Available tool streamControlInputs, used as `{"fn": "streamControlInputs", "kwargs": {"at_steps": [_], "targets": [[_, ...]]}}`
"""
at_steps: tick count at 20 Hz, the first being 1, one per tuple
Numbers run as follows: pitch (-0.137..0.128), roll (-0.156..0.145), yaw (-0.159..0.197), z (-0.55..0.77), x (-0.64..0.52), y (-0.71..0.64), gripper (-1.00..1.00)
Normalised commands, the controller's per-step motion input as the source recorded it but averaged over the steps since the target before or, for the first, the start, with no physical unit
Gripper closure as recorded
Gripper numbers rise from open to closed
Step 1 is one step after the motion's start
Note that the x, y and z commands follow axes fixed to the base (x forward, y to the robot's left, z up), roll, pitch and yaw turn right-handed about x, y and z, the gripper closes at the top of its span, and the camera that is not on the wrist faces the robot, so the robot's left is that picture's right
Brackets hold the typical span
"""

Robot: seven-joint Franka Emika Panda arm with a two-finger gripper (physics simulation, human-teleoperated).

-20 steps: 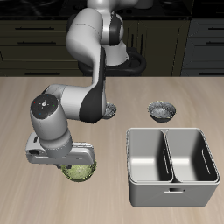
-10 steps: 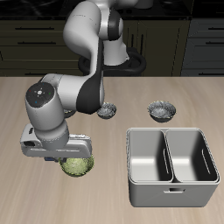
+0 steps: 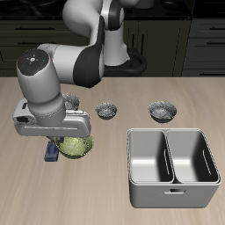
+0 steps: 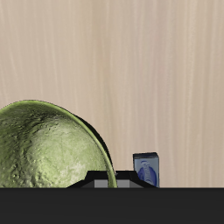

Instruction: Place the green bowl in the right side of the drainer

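Green bowl held above the table, clear of the drainer.

The gripper (image 3: 75, 149) pinches the rim of the green bowl (image 3: 76, 146), lifted above the left middle of the table (image 3: 35, 193). The drainer (image 3: 173, 164) sits well apart to the right. Three grey bowls (image 3: 162, 111) stand farther back. A small blue object (image 4: 147, 169) lies beside the bowl.

Even soft light, faint shadows, sharp renders, no glare

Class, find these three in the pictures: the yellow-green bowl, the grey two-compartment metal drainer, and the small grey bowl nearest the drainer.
Yellow-green mottled bowl (image 4: 44, 149): wrist view, textured inside.
Grey two-compartment metal drainer (image 3: 173, 133): exterior view, back rim.
Small grey metallic bowl (image 3: 162, 111): exterior view, bowl's middle.
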Motion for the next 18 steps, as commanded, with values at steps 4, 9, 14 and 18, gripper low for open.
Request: {"fn": "streamControlInputs", "kwargs": {"at_steps": [4,9,14,18], "targets": [[-0.057,-0.016,-0.002,0.49,-0.18,0.01,1.0],[-0.062,-0.017,-0.001,0.51,-0.14,-0.02,1.0],[-0.055,-0.003,-0.016,0.47,-0.15,-0.03,1.0],[-0.056,-0.021,-0.016,0.46,-0.14,-0.05,1.0]]}}
